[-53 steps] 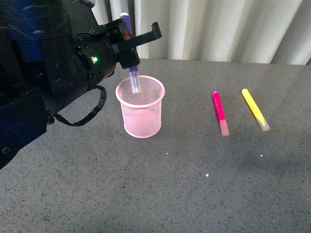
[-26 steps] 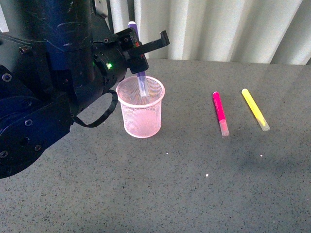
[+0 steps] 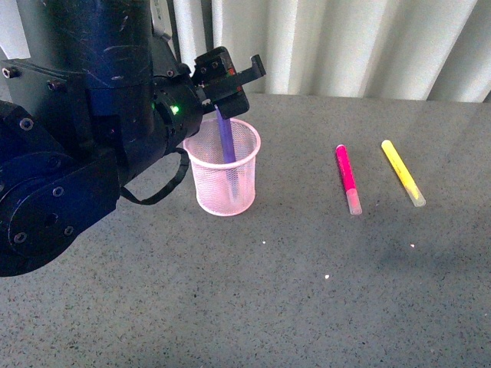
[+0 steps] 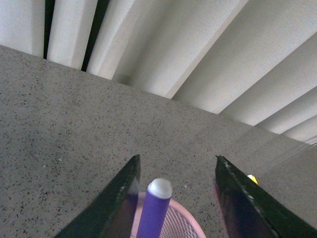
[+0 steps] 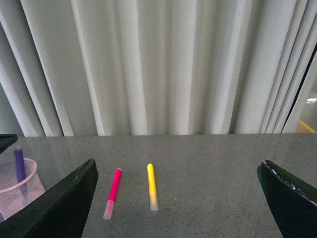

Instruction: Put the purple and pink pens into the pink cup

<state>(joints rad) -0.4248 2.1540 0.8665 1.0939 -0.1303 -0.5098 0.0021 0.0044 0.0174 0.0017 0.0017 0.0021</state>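
Note:
The purple pen [image 3: 227, 146] stands tilted inside the pink cup [image 3: 224, 178], its top end poking above the rim. My left gripper [image 3: 231, 75] hovers open just above the cup, and the purple pen [image 4: 154, 208] rises free between its spread jaws over the pink cup [image 4: 173, 223]. The pink pen [image 3: 347, 178] lies flat on the table to the cup's right. My right gripper [image 5: 178, 198] is open and empty, back from the pink pen [image 5: 112, 192], with the pink cup [image 5: 17, 186] and purple pen [image 5: 19, 166] at that view's edge.
A yellow marker [image 3: 403, 172] lies beside the pink pen, further right; the yellow marker [image 5: 152, 186] also shows in the right wrist view. The grey speckled table [image 3: 307, 291] ends at white curtains [image 3: 345, 46] behind. My bulky left arm [image 3: 84, 138] fills the left side.
The left gripper let go of the purple pen, which dropped deeper into the cup. The left arm has moved slightly right and lower.

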